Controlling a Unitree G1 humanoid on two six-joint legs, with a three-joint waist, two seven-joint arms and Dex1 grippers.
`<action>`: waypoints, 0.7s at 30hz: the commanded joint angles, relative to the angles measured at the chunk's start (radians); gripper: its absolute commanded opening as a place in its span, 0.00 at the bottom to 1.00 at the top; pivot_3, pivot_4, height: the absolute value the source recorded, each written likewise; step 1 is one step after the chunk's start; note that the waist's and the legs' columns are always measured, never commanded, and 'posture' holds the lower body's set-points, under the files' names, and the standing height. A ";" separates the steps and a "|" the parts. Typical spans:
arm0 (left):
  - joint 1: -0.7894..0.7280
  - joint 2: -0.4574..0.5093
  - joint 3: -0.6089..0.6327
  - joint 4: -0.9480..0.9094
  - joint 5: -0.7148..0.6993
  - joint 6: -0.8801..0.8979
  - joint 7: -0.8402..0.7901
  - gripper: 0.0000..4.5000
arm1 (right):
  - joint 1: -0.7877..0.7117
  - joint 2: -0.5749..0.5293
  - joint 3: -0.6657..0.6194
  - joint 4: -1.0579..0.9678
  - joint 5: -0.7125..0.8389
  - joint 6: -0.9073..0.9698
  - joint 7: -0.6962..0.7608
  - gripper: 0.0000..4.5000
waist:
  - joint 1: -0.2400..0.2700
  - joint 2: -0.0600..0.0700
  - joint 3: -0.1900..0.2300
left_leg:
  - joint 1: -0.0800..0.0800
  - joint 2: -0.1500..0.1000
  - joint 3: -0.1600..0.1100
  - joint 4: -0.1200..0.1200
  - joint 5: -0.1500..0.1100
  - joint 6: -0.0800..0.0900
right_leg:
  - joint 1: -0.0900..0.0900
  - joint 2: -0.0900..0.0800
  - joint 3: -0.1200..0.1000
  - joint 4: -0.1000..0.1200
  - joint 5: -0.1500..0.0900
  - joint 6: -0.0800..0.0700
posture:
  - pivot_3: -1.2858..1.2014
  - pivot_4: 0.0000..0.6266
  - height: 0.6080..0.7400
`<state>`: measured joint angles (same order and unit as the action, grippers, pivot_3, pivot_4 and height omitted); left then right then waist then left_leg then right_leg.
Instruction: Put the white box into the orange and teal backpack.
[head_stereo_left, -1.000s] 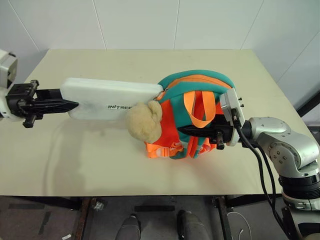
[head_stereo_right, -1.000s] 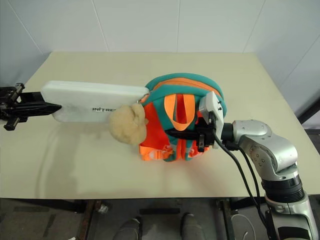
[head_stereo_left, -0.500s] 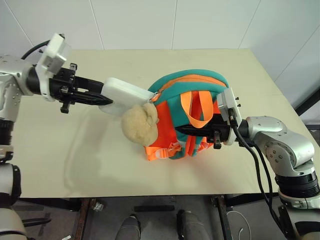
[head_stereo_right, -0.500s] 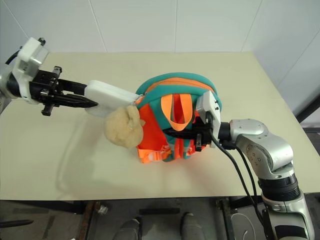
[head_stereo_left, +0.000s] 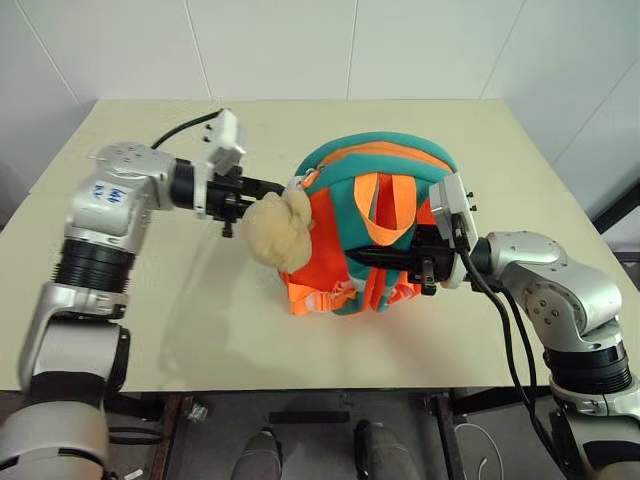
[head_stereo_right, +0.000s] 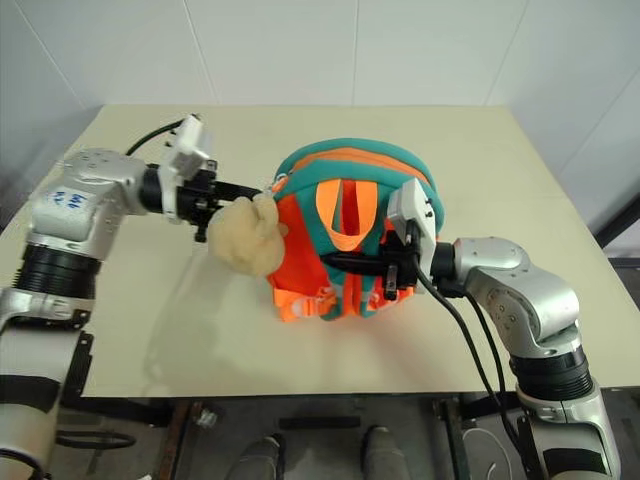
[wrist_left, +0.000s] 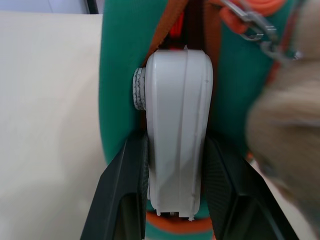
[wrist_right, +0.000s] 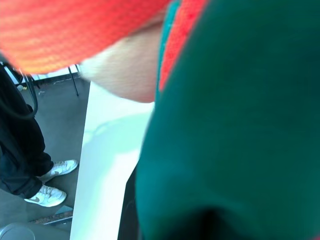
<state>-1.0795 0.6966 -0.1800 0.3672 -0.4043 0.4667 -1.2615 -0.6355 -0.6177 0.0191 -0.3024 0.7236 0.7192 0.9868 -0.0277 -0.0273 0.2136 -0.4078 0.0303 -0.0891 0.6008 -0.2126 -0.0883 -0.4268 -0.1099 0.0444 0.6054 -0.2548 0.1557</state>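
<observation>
Tabletop (head_stereo_left: 150, 330) scene changed: white box (wrist_left: 177, 130) now mostly inside orange and teal backpack (head_stereo_left: 375, 165).

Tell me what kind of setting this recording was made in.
Probably an indoor lab or test room: a plain beige table against bare white panelled walls, a grey floor, and a person's legs and white sneakers beside the table. Nothing domestic is in view.

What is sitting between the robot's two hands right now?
The orange and teal backpack stands between them in the left eye view, its beige plush hanging toward the left hand, which holds the white box; the right hand grips the other side.
</observation>
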 joint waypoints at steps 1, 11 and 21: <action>-0.013 -0.030 0.014 -0.043 0.038 0.040 0.070 0.26 | -0.016 0.002 -0.011 -0.019 0.001 -0.013 -0.005 0.00 | -0.002 0.000 0.000 | 0.000 0.000 0.000 0.000 0.000 0.000 | 0.000 0.000 0.000 0.000 0.000 0.000 | 0.52 0.24 1.00; 0.009 0.017 0.062 -0.166 0.007 0.197 0.020 0.76 | -0.017 0.004 -0.009 -0.020 0.004 -0.014 -0.007 0.00 | -0.004 0.000 0.000 | 0.001 0.000 0.000 0.001 0.000 0.000 | 0.000 0.001 0.001 0.001 0.000 0.000 | 0.52 0.24 1.00; 0.078 0.203 0.162 -0.229 -0.015 0.248 -0.014 1.00 | -0.021 0.001 -0.005 -0.010 0.000 -0.020 0.004 0.00 | -0.003 0.000 0.000 | 0.001 0.000 0.000 0.000 0.000 0.000 | 0.000 0.001 0.001 0.001 0.000 0.000 | 0.52 0.24 1.00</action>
<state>-1.0048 0.8788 -0.0533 0.1706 -0.4072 0.7158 -1.2751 -0.6397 -0.6156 0.0288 -0.2977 0.7230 0.7192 0.9812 -0.0309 -0.0272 0.2137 -0.4068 0.0304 -0.0890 0.6010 -0.2127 -0.0881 -0.4267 -0.1090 0.0458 0.6063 -0.2550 0.1554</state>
